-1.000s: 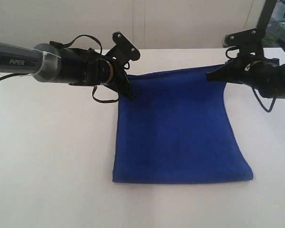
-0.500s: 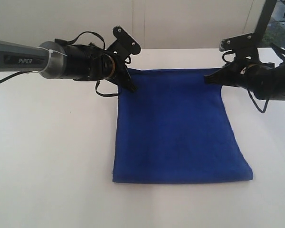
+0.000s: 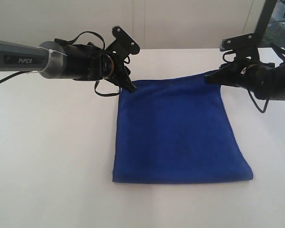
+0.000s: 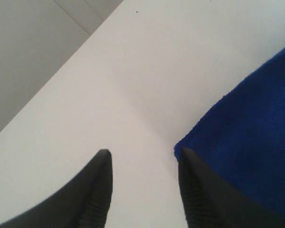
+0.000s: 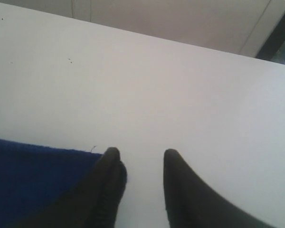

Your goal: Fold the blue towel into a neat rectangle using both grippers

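Observation:
The blue towel (image 3: 178, 130) lies on the white table (image 3: 47, 156), doubled over, with its fold toward the near edge. My left gripper (image 3: 132, 69) is at the towel's far left corner. It is open, with bare table between the fingers and one finger beside the towel's (image 4: 247, 118) corner in the left wrist view. My right gripper (image 3: 217, 61) is at the far right corner, also open. In the right wrist view the gripper (image 5: 141, 152) has one finger over the towel's (image 5: 33, 175) edge and nothing in the gap. The left gripper (image 4: 143, 152) holds nothing.
The table's far edge meets a pale wall (image 3: 180, 23) just behind both grippers. A dark upright post (image 3: 266, 19) stands at the far right. The left arm's grey PiPER tube (image 3: 19, 59) stretches in from the left.
The towel's far left corner has dropped and shifted nearer, so the far edge now slants. The left gripper's fingers have opened. The right arm has hardly moved.

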Controlling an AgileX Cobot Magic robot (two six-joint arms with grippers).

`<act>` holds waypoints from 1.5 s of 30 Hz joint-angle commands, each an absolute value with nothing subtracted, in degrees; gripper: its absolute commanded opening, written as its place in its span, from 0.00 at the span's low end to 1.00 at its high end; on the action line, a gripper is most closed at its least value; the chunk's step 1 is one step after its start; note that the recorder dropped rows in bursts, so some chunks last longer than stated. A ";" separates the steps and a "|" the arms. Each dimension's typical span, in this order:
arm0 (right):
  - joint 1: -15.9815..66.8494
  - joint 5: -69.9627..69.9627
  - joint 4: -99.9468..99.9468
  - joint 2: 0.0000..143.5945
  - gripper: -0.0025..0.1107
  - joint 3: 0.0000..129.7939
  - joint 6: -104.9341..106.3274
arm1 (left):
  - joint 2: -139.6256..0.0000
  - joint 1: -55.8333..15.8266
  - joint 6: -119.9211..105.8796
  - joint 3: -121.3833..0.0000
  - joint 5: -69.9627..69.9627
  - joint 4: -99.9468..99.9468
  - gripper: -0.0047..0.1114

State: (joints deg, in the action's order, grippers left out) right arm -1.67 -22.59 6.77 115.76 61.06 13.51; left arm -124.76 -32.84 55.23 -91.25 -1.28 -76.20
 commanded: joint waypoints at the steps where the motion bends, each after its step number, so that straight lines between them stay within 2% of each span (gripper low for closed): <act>1: -1.72 -23.39 6.85 115.80 0.38 61.42 13.13 | -124.57 -32.67 55.44 -91.43 -2.13 -76.88 0.47; 4: -1.72 -23.81 6.85 115.80 0.47 61.51 13.13 | -124.57 -32.67 55.44 -91.43 -2.24 -76.88 0.47; 7: -1.72 -24.33 6.85 115.80 0.51 61.51 13.13 | -124.57 -32.67 55.44 -91.43 -2.24 -76.88 0.47; 21: -1.72 -20.48 7.32 115.80 0.55 62.79 13.13 | -124.57 -32.67 55.68 -91.43 -3.25 -74.35 0.47; 23: -1.72 -18.92 7.41 115.80 0.51 62.79 13.13 | -124.57 -32.67 55.68 -91.43 -3.25 -73.09 0.46; 26: -1.72 -15.54 7.41 115.68 0.38 62.79 13.13 | -124.57 -32.67 55.68 -91.43 -3.25 -70.14 0.39; 32: -1.72 -8.58 7.41 114.41 0.08 63.86 12.19 | -124.57 -32.67 55.68 -91.43 -3.25 -67.94 0.12; 34: -1.72 -3.98 7.41 114.60 0.02 66.61 10.59 | -124.57 -32.53 55.68 -91.43 -3.25 -67.94 0.04; 39: -1.72 9.70 7.41 118.06 0.02 77.65 10.14 | -124.57 -31.02 58.03 -91.43 -3.03 -65.11 0.04; 45: -1.72 11.62 7.41 123.63 0.02 85.47 10.14 | -124.57 -29.32 62.08 -91.43 -1.66 -63.08 0.04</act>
